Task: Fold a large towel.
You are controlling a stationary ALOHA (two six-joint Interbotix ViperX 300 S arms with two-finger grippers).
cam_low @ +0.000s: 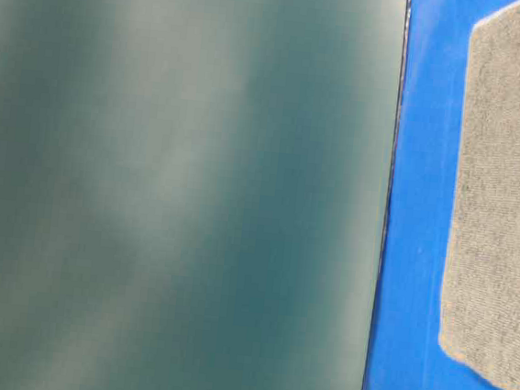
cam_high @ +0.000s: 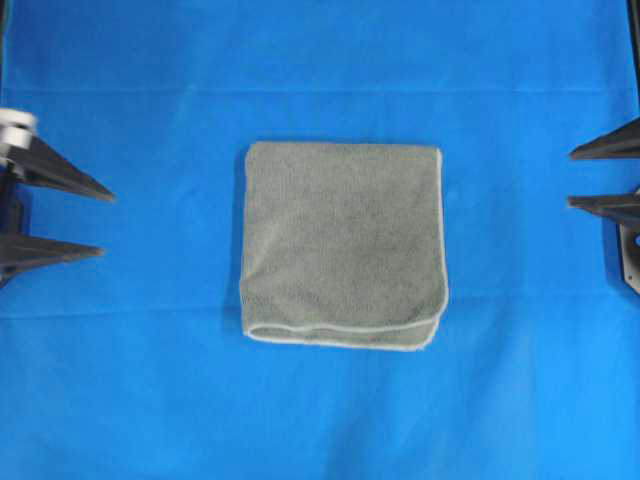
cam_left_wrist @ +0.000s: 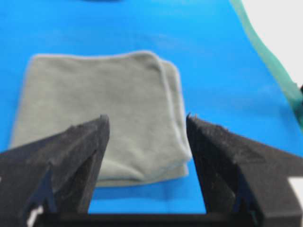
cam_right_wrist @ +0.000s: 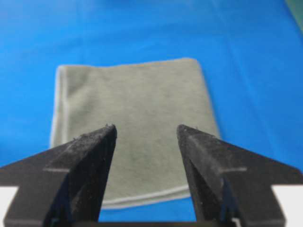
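A robot lab's test setup: a bench covered edge to edge by a plain blue sheet (cam_high: 320,60), a black tool (cam_high: 105,222) at each side, a blank green panel (cam_low: 169,186) alongside.

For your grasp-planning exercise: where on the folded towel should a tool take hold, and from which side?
Grip the towel at its near right corner in the overhead view, where the hemmed layers lie stacked and slightly offset, probably giving an edge to pinch. Come from the right with the open right tool; the far edge looks like a closed fold.
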